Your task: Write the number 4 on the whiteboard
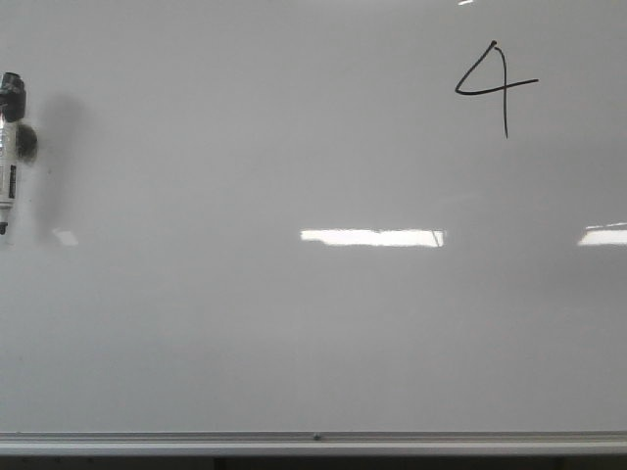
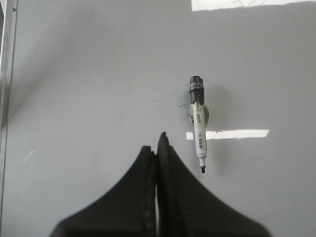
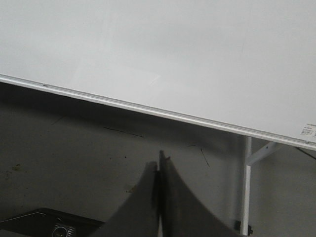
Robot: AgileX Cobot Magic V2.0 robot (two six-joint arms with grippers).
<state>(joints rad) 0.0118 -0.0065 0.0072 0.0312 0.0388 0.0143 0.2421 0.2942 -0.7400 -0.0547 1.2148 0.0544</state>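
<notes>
Beyond left gripper [image 2: 157, 143] fingertips, just to one side: marker [image 2: 198, 123] stuck on whiteboard [image 1: 245, 343], untouched. Both grippers pressed together, empty; right gripper [image 3: 160, 160] off board, below rail. Number 4 [image 1: 495, 88] drawn, well apart from marker. Risk: careless sweep knocks marker, smears ink.

Both tools, left [image 2: 157, 143] & right [image 3: 160, 160]: matte black fingers, broad at base, tapering to thin tips.

One whiteboard [image 1: 245, 333]; one number 4 [image 1: 495, 88]; one marker [image 1: 9, 157]; two hands: left hand [image 2: 157, 143], right hand [image 3: 160, 160].
</notes>
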